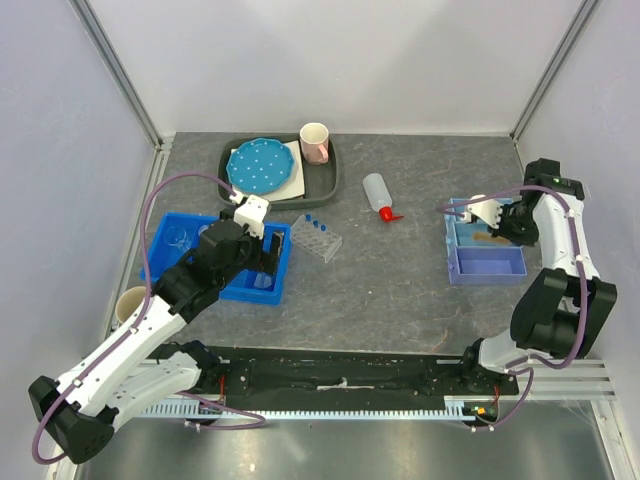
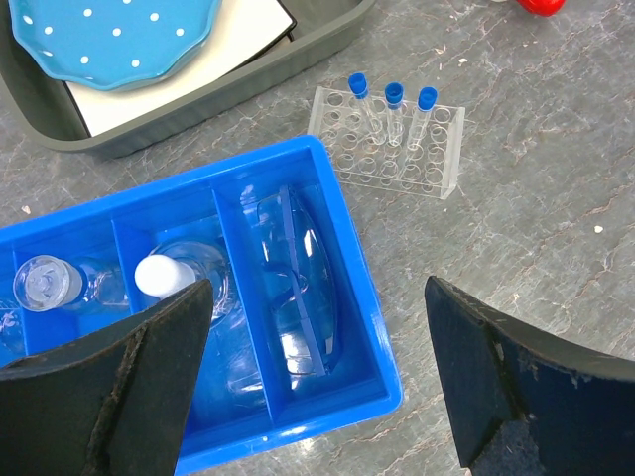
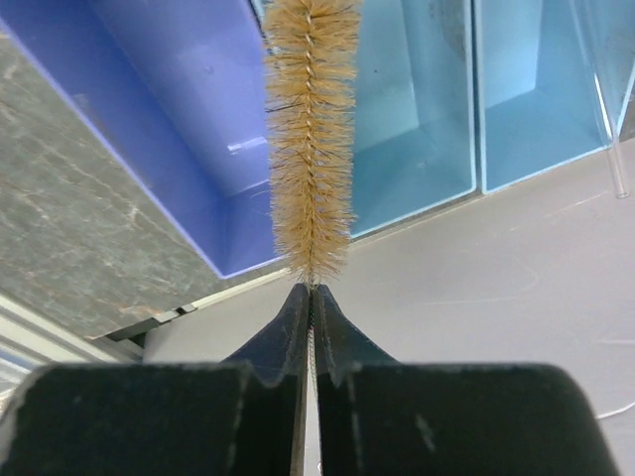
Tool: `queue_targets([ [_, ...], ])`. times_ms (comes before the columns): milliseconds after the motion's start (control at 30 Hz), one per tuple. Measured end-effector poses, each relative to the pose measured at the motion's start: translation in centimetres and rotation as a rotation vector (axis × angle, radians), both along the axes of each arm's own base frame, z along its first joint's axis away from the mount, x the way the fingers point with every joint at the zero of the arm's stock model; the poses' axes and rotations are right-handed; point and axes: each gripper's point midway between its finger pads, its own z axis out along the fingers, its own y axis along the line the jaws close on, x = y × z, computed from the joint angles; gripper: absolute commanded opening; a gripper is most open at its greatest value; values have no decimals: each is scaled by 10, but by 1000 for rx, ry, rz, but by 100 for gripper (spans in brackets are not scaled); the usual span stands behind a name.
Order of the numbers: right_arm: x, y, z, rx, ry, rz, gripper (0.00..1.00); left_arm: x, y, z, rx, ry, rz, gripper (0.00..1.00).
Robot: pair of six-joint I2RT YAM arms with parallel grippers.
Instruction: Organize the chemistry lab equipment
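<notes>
The brown bristle brush hung at upper centre of the right wrist view, above the light-blue compartment beside the lilac bin. The right pincer was clenched on its wire stem. Stowing the brush seemed the step in hand, and the next move called for lowering, then release. The left pincer gaped, released, above the goggles.

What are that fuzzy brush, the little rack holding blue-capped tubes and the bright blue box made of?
The brush: stiff tan bristles, natural or nylon I cannot tell, around a twisted wire core that looks like metal. The rack: clear hard plastic, probably acrylic, see-through with crisp flat edges. The blue box: glossy moulded plastic, judging by the shine on its rim.
</notes>
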Motion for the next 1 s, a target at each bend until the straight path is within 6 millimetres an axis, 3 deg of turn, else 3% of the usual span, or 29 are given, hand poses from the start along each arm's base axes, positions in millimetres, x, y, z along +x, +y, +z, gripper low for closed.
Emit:
queue_targets([
  [167,18,-5,-13,-53,14,40,9,0,0,-1,1,2,0,93],
  [300,34,3,-23,-98,22,89,11,1,0,-2,5,6,0,93],
  [433,49,12,-32,-144,29,125,33,1,-1,-3,6,8,0,93],
  [633,57,15,-46,-175,59,125,49,1,-1,-3,6,8,0,93],
  [833,83,26,-17,-149,-53,91,67,1,-1,-3,6,8,0,93],
  [933,100,54,7,-72,-155,82,77,1,-1,-3,6,8,0,93],
  [1000,107,82,21,7,-222,82,80,1,-1,-3,6,8,0,93],
])
